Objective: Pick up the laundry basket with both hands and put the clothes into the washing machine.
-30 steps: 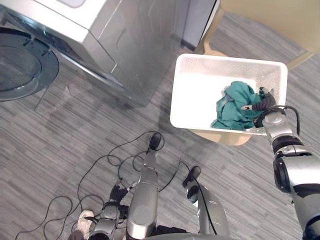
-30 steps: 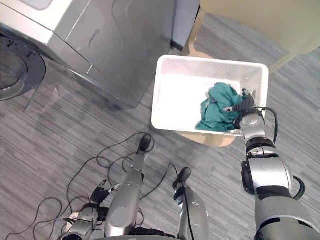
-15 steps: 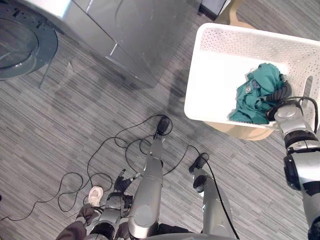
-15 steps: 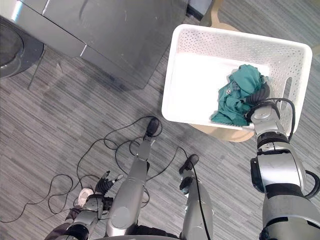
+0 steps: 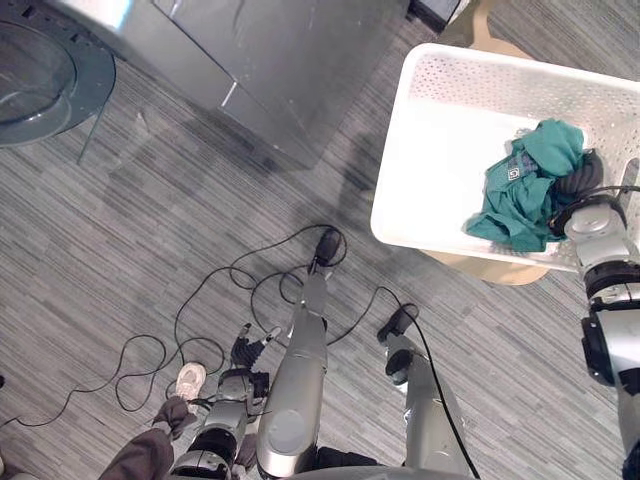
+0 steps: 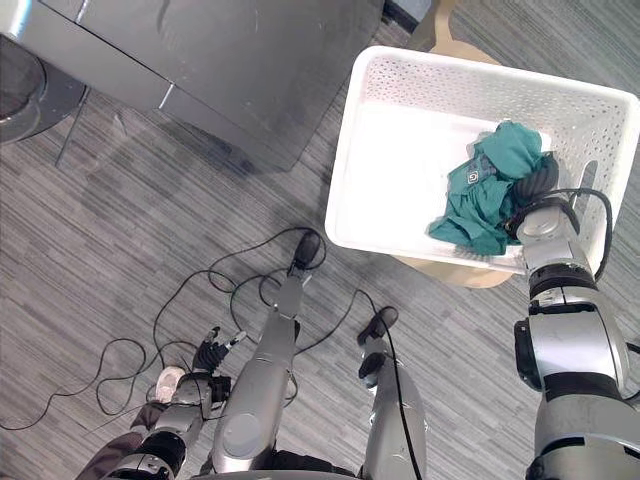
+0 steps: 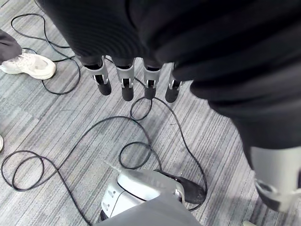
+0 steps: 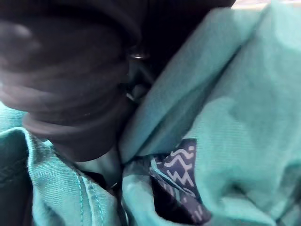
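A white laundry basket [image 5: 392, 150] stands on a tan wooden chair [image 5: 490, 268] at the upper right. A crumpled teal garment [image 5: 525, 190] lies in its right half. My right hand [image 5: 578, 180] is pushed into that garment from the basket's near right side; its dark cover shows against the teal cloth [image 8: 225, 117], and its fingers are buried in the folds. My left hand [image 5: 245, 352] hangs low by the floor, far from the basket, its fingers [image 7: 124, 82] straight and holding nothing.
The grey washing machine [image 5: 270, 60] stands at the top, left of the basket, with its round door [image 5: 35, 75] swung open at the far left. A person's white shoe [image 5: 188, 380] and leg [image 5: 150, 455] are close to my left hand.
The camera has shifted, so the basket now sits further right in view. My right hand has sunk from the garment's edge into its folds. The left hand still hangs low.
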{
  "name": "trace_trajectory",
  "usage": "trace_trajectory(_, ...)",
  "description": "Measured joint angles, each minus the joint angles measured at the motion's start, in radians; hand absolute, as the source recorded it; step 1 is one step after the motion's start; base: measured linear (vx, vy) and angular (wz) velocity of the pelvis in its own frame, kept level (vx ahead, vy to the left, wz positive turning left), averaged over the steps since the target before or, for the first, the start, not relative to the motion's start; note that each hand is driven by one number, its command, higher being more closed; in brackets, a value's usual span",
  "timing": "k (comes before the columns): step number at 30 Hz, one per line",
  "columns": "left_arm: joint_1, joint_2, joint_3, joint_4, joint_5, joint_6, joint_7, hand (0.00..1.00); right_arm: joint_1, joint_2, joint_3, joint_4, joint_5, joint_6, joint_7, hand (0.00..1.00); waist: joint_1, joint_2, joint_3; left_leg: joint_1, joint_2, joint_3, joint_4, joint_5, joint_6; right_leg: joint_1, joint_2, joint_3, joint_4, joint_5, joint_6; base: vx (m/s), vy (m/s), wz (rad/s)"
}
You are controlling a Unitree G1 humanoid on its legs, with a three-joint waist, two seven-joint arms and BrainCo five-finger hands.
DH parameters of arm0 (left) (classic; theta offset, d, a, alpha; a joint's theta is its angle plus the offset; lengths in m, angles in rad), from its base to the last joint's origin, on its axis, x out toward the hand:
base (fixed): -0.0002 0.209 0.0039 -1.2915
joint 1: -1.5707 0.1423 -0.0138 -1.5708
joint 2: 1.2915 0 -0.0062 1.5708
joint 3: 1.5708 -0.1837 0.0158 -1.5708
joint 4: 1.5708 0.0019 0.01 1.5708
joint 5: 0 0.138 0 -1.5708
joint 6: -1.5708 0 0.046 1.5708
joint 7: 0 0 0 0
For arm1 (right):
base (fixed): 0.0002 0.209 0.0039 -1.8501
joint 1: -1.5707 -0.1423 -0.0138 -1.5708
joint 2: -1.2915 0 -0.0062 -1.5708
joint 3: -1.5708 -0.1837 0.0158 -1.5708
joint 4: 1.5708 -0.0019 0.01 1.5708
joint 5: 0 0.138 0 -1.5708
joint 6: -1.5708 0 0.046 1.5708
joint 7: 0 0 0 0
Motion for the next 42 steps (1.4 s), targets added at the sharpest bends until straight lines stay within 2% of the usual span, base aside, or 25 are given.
trace_trajectory(6,0.006,0.006,0.039,0.002,0.000,0.004,0.003,0.00,0.111,0.117,-0.115,0.000,0.075,0.004,0.012,1.00,-0.027,-0.027,-0.014,0.056,0.001,0.005,0.000,-0.001,0.000,0.064,0.005,0.006,-0.018,0.000,0.000,0.02,-0.027,0.04)
trace_trajectory(11,0.037,0.014,0.070,-0.013,0.000,0.005,0.001,0.00,0.193,0.206,-0.251,-0.052,0.203,0.025,0.048,1.00,-0.039,-0.043,-0.011,0.133,0.003,0.045,-0.001,-0.005,0.005,0.126,-0.002,0.042,-0.021,0.001,0.001,-0.03,0.011,-0.12)
trace_trajectory(14,0.103,0.020,0.128,-0.035,-0.068,0.016,-0.004,0.00,0.297,0.275,-0.362,-0.227,0.329,0.023,0.047,1.00,-0.078,-0.079,-0.016,0.200,0.000,0.081,-0.001,-0.014,0.018,0.183,-0.009,0.071,-0.036,0.013,0.009,-0.01,0.017,-0.19)
trace_trajectory(16,0.126,0.019,0.165,-0.035,-0.101,0.021,-0.004,0.00,0.353,0.301,-0.410,-0.331,0.373,0.019,0.039,1.00,-0.089,-0.098,-0.034,0.218,0.000,0.096,-0.001,-0.015,0.017,0.200,-0.009,0.084,-0.054,0.022,0.014,-0.01,0.012,-0.17)
trace_trajectory(18,0.146,0.019,0.217,-0.040,-0.143,0.022,-0.003,0.00,0.425,0.326,-0.456,-0.464,0.414,0.009,0.015,1.00,-0.114,-0.116,-0.052,0.241,-0.002,0.099,-0.002,-0.019,0.015,0.229,-0.009,0.084,-0.069,0.025,0.017,0.00,0.002,-0.04)
trace_trajectory(20,0.194,0.018,0.296,-0.127,-0.201,0.027,-0.001,0.00,0.520,0.357,-0.523,-0.611,0.424,-0.004,-0.002,1.00,-0.132,-0.142,-0.106,0.266,-0.004,0.110,-0.004,-0.053,0.025,0.256,-0.011,0.086,-0.081,0.025,0.018,0.00,0.000,0.00)
trace_trajectory(21,0.211,0.016,0.318,-0.172,-0.221,0.026,0.001,0.00,0.544,0.367,-0.540,-0.650,0.423,-0.008,-0.008,1.00,-0.135,-0.147,-0.119,0.276,-0.005,0.114,-0.005,-0.056,0.026,0.270,-0.010,0.086,-0.088,0.025,0.018,0.03,-0.004,0.00)
trace_trajectory(22,0.238,0.015,0.356,-0.269,-0.249,0.025,0.004,0.00,0.599,0.379,-0.569,-0.728,0.422,-0.017,-0.025,1.00,-0.135,-0.151,-0.159,0.289,-0.012,0.119,-0.008,-0.063,0.023,0.287,-0.011,0.085,-0.103,0.024,0.019,0.05,-0.002,0.06)
trace_trajectory(24,0.267,0.016,0.407,-0.426,-0.265,0.018,0.021,0.00,0.657,0.387,-0.600,-0.837,0.416,-0.019,-0.039,1.00,-0.138,-0.149,-0.220,0.307,-0.016,0.127,-0.008,-0.072,0.035,0.316,-0.013,0.082,-0.123,0.024,0.020,0.06,-0.006,0.05)
trace_trajectory(26,0.277,0.025,0.436,-0.620,-0.275,-0.021,0.057,0.00,0.684,0.391,-0.603,-0.942,0.391,-0.040,-0.040,1.00,-0.141,-0.140,-0.283,0.336,-0.019,0.143,-0.008,-0.078,0.034,0.349,-0.014,0.084,-0.146,0.028,0.024,0.07,-0.018,-0.08)
trace_trajectory(29,0.260,0.023,0.428,-0.789,-0.271,-0.049,0.075,0.00,0.669,0.393,-0.595,-1.020,0.374,-0.058,-0.039,1.00,-0.151,-0.117,-0.335,0.369,-0.025,0.151,-0.008,-0.073,0.034,0.389,-0.018,0.084,-0.164,0.037,0.029,0.08,-0.023,-0.04)
trace_trajectory(31,0.246,0.016,0.419,-0.867,-0.257,-0.054,0.094,0.00,0.627,0.393,-0.564,-1.029,0.375,-0.058,-0.038,1.00,-0.166,-0.100,-0.346,0.400,-0.029,0.156,-0.009,-0.073,0.034,0.418,-0.024,0.085,-0.166,0.037,0.029,0.04,-0.002,-0.06)
trace_trajectory(34,0.205,0.018,0.359,-0.993,-0.190,-0.059,0.112,0.00,0.562,0.393,-0.485,-1.079,0.383,-0.058,-0.023,1.00,-0.168,-0.066,-0.376,0.422,-0.023,0.195,-0.009,-0.073,0.034,0.423,-0.025,0.114,-0.167,0.044,0.028,-0.02,0.008,-0.22)
trace_trajectory(37,0.133,0.034,0.268,-1.021,-0.141,-0.085,0.109,0.00,0.488,0.393,-0.395,-1.091,0.393,-0.065,0.005,1.00,-0.173,-0.035,-0.396,0.451,-0.018,0.221,-0.010,-0.073,0.034,0.436,-0.024,0.141,-0.170,0.054,0.028,-0.07,0.011,-0.28)
trace_trajectory(40,0.083,0.042,0.170,-1.048,-0.122,-0.091,0.100,0.00,0.445,0.399,-0.324,-1.141,0.420,-0.078,0.012,1.00,-0.188,-0.019,-0.412,0.462,-0.012,0.243,-0.010,-0.080,0.032,0.433,-0.021,0.164,-0.174,0.059,0.026,-0.11,0.018,-0.18)
trace_trajectory(42,0.050,0.067,0.094,-1.048,-0.127,-0.098,0.069,0.00,0.422,0.409,-0.283,-1.167,0.434,-0.092,0.028,1.00,-0.189,-0.017,-0.414,0.476,-0.004,0.268,-0.010,-0.091,0.037,0.433,-0.017,0.188,-0.186,0.071,0.024,-0.10,0.017,-0.41)
